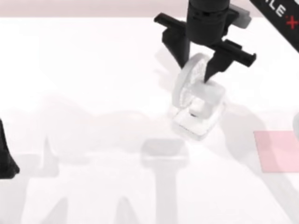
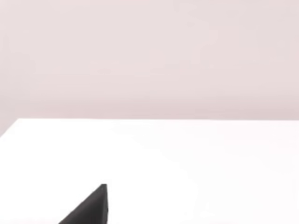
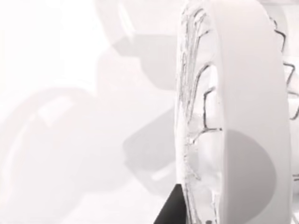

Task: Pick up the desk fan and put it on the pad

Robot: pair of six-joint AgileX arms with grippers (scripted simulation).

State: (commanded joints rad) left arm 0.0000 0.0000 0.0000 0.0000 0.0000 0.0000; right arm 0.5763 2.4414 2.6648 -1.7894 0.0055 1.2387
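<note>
Straddling the desk fan (image 1: pixel 196 100) grille ring edgewise, right gripper (image 1: pixel 198 74) fingers closed on it, fan upright

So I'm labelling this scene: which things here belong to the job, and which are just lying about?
Job:
fan, its grille between the right tool's fingers
pad, at the table's right edge, bare

Lying about:
nothing loose on the table
left tool, parked at the left edge

The pad (image 1: pixel 278 150) is cut off at the top view's 3 o'clock edge; the left gripper (image 1: pixel 5 158) is mostly cropped at 9 o'clock
</note>
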